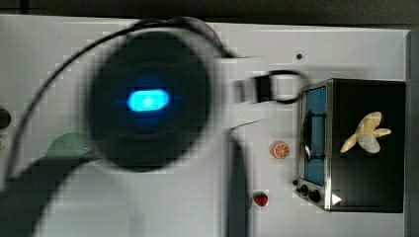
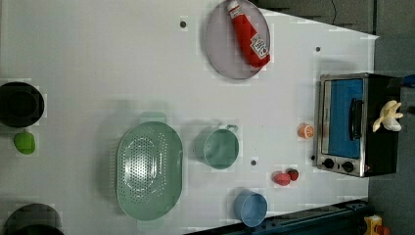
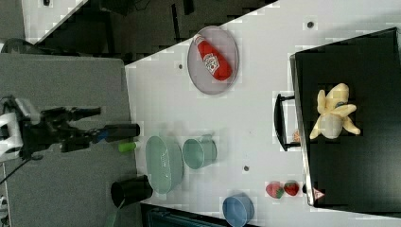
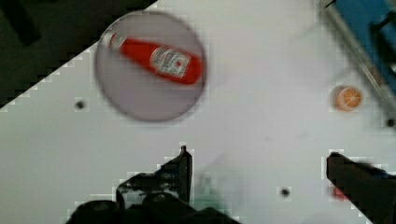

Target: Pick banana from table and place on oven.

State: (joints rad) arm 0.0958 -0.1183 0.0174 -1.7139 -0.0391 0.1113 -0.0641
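Your gripper (image 4: 257, 168) hangs with its jaws spread wide and empty over the white table (image 4: 261, 70). The banana (image 3: 333, 117) lies on the oven (image 3: 364, 165) top, well apart from them. Beyond the jaws: a ketchup bottle (image 4: 156, 57) on a plate (image 4: 140, 100) and an orange slice (image 4: 347, 98).

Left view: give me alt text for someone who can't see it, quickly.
The banana lies on the black top of the oven at the left view's right edge. On the white table are a ketchup bottle on a grey plate, a green colander, a green cup, a blue cup, an orange slice and two strawberries.
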